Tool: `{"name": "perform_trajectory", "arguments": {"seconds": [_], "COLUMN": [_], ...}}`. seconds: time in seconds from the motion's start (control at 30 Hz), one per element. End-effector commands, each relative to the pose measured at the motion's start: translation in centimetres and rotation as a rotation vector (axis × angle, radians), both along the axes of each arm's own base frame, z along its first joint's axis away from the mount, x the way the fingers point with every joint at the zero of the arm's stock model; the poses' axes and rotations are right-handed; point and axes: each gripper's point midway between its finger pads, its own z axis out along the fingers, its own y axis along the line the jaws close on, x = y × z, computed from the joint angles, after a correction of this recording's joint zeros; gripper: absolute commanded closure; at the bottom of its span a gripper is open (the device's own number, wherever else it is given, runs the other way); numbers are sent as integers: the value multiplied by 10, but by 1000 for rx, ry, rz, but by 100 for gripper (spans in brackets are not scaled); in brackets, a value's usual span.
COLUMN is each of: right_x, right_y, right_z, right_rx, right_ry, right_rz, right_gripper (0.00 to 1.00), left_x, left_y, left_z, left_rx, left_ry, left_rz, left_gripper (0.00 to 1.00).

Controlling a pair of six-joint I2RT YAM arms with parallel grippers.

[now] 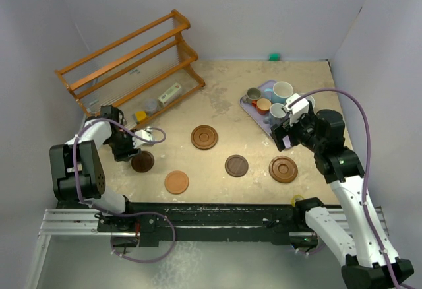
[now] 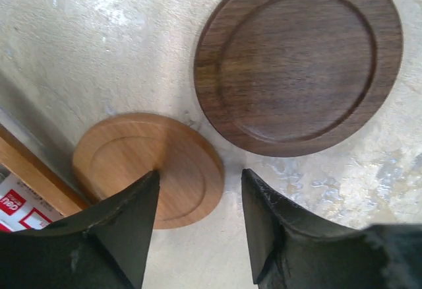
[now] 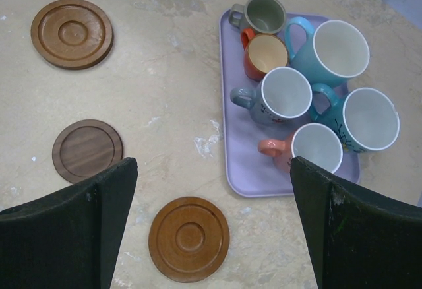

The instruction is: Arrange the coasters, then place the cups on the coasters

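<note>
My left gripper (image 2: 200, 172) is open, low over the table beside the rack. Its left finger lies over a tan-orange coaster (image 2: 132, 163), whose right rim sits between the jaws. A dark brown coaster (image 2: 297, 61) lies just beyond. The top view shows that gripper (image 1: 125, 149), the dark coaster (image 1: 142, 161), another tan one (image 1: 177, 182), a small dark one (image 1: 236, 165) and two ringed reddish-brown ones (image 1: 204, 136) (image 1: 283, 169). Several cups (image 3: 286, 94) stand on the lavender tray (image 3: 244, 163). My right gripper (image 3: 212, 163) hangs wide open and empty beside the tray, above a ringed coaster (image 3: 189, 238).
A wooden rack (image 1: 132, 64) leans at the back left with a small box (image 1: 170, 94) and a yellow item (image 1: 140, 115) at its foot. A green object (image 1: 273, 57) sits by the back wall. Walls enclose the table on three sides.
</note>
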Motion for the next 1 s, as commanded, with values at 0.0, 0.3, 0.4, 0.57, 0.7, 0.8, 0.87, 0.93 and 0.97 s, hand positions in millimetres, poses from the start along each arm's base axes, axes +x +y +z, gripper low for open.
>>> {"name": "perform_trajectory", "arguments": {"seconds": [0.0,0.3,0.4,0.57,0.7,0.8,0.87,0.93,0.97], "right_x": [1,3,4,4,4,4,4,4,4], "right_y": [3,3,3,2,1,1,1,0,0], "right_z": [0,-3,-3,-4,-5,-5,-5,-6,-6], "right_rx": [-4,-11,-15,-21,-23,-25,-26,-28,-30], "right_ry": [-6,7,6,5,5,5,5,6,5], "right_rz": [27,25,24,21,19,19,19,16,16], "right_gripper": [0,0,0,0,0,0,0,0,0], "left_x": [8,-2,-6,-10,-11,-10,-6,-2,0], "left_y": [4,-13,-21,-35,-47,-59,-66,-70,-72], "left_z": [-10,-20,-22,-23,-22,-20,-19,-18,-16], "left_rx": [3,-60,-69,-94,-115,-137,-144,-147,-153], "left_ry": [-3,30,27,37,44,44,41,36,30], "left_rz": [-27,-37,-53,-67,-83,-95,-101,-102,-100], "left_gripper": [52,69,70,71,71,70,69,69,69]}}
